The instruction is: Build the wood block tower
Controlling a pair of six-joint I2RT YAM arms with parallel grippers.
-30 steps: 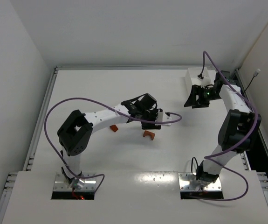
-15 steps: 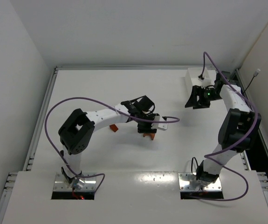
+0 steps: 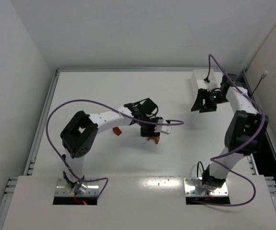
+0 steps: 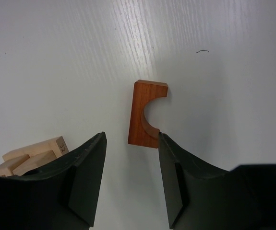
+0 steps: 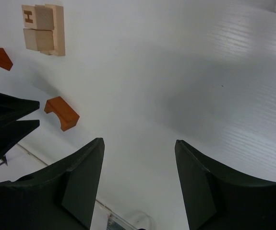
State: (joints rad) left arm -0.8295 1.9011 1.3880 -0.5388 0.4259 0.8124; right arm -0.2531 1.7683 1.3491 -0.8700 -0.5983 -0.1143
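The left gripper (image 4: 131, 138) stood with jaws spread astride the arch block's (image 4: 137, 115) near end; the right gripper (image 5: 138, 142) hung over the table (image 5: 200, 72), jaws spread.

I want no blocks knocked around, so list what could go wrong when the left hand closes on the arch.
1. The arch block lies off-centre in the open left hand, close to one finger. Closing may twist or push it away instead of gripping it.
2. The pale blocks sit right beside the other finger, which could nudge them.

Top camera overlooks the whole table (image 3: 104, 163); both wrist cameras, close down, share the arch block (image 4: 145, 115).
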